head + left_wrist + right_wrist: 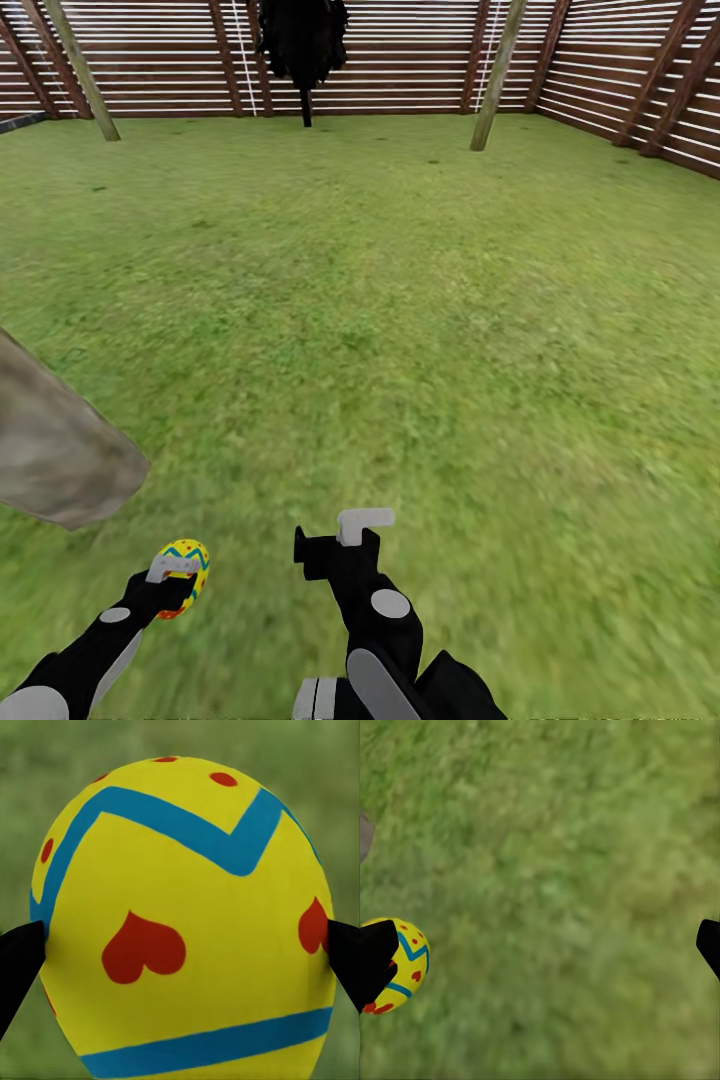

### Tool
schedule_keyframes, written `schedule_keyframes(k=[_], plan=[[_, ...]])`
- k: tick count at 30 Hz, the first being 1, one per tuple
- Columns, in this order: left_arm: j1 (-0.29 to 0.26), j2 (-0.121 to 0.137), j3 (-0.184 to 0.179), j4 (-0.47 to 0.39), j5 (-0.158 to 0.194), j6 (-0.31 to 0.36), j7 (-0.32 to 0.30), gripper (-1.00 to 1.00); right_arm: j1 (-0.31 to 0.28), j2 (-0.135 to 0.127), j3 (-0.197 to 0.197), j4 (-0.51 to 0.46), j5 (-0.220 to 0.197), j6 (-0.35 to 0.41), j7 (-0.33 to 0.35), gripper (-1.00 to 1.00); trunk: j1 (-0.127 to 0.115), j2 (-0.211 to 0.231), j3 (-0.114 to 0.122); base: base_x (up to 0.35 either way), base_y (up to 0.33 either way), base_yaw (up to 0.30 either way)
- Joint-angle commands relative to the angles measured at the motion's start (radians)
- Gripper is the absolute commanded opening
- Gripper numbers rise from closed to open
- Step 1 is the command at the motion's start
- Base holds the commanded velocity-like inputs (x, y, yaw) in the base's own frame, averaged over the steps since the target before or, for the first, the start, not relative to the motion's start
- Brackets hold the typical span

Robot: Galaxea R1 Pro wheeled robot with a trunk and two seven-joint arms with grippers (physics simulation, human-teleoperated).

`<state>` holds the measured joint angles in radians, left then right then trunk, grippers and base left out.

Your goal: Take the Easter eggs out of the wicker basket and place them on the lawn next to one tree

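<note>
The left gripper (178, 580) is carrying a yellow, blue-zigzagged Easter egg (184, 922) beside the thick grey-brown tree trunk (55, 445); the right gripper (340, 535) is hanging wide, empty. Next, probably lowering it onto the green lawn (420, 330).

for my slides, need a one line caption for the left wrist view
Left gripper clamps a yellow Easter egg with blue zigzags and red hearts above blurred lawn.

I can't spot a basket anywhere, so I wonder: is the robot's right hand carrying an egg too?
No: the right hand is open with only grass beneath it, while the Easter egg sits in the left hand.
</note>
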<state>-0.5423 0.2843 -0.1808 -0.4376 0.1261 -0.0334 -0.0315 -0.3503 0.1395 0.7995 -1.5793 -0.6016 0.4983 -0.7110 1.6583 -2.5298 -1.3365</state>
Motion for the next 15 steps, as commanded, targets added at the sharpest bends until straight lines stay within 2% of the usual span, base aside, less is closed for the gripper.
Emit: schedule_keyframes(k=[1,5,15], plan=[[-0.001,0.001,0.003,0.001,0.010,-0.004,-0.001,-1.00,-0.001,0.000,0.001,-0.001,-0.006,0.003,-0.008,1.00,0.000,-0.001,-0.005,0.000,0.000,0.000],[-0.001,0.002,0.034,0.000,0.010,-0.005,-0.002,-1.00,-0.001,0.000,0.001,-0.001,-0.007,0.003,-0.008,1.00,0.002,-0.002,-0.020,0.000,0.000,0.000],[-0.001,0.002,0.040,0.000,0.010,-0.006,-0.002,-1.00,-0.001,0.000,0.002,0.001,-0.007,0.003,-0.008,1.00,0.002,-0.002,-0.024,0.000,0.000,0.000]])
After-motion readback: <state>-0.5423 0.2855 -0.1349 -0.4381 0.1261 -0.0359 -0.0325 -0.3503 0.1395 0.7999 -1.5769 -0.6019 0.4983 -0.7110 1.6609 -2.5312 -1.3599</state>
